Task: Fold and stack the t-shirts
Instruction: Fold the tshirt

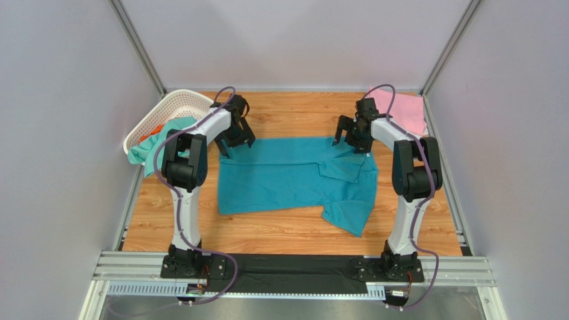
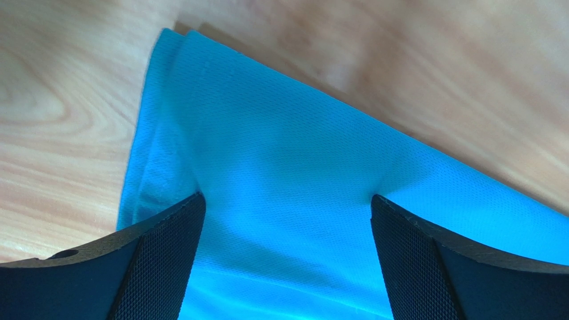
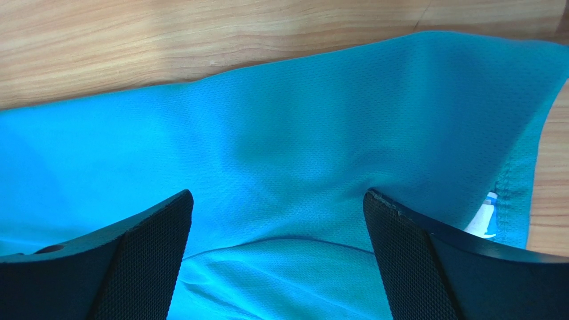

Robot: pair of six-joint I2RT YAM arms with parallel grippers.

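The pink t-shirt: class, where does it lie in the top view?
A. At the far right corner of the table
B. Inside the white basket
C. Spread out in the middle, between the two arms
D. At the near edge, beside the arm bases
A: the pink t-shirt lies at the far right corner, while the teal t-shirt fills the middle and the basket stands at the far left.
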